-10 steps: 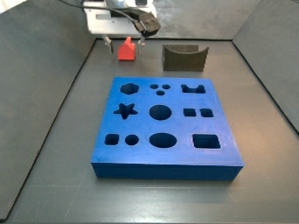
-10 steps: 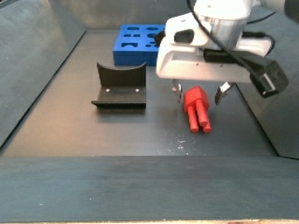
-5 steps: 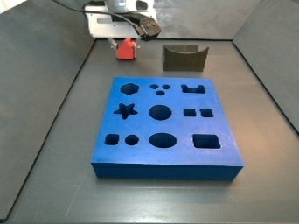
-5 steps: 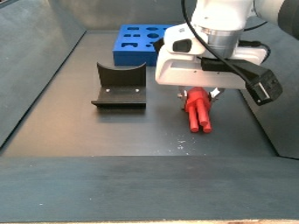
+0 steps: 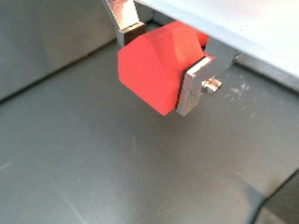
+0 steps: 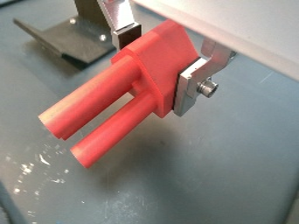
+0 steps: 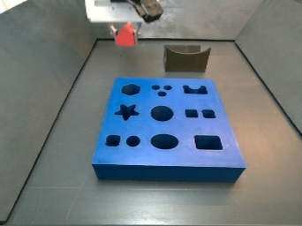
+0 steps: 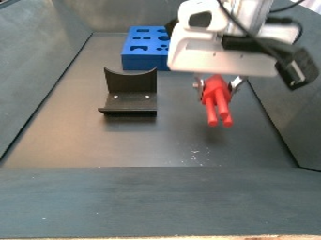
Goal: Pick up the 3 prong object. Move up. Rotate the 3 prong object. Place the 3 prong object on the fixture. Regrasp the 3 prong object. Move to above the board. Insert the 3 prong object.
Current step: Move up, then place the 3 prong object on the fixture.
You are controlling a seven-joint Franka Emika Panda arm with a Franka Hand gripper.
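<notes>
Prongs of the 3 prong object (image 6: 117, 108) jut beyond the end effector (image 6: 158, 54) — clamped, airborne.

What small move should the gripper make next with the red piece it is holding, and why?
Probably rotate it. The gripper is shut on the 3 prong object, which hangs clear above the floor in a side view, its prongs pointing out from the fingers in a wrist view. The fixture stands apart to one side, so turning the piece seems sensible before carrying it there.

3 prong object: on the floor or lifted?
Lifted. In a side view the 3 prong object hangs clear of the floor, clamped in the hand; a wrist view shows floor beneath its prongs.
</notes>
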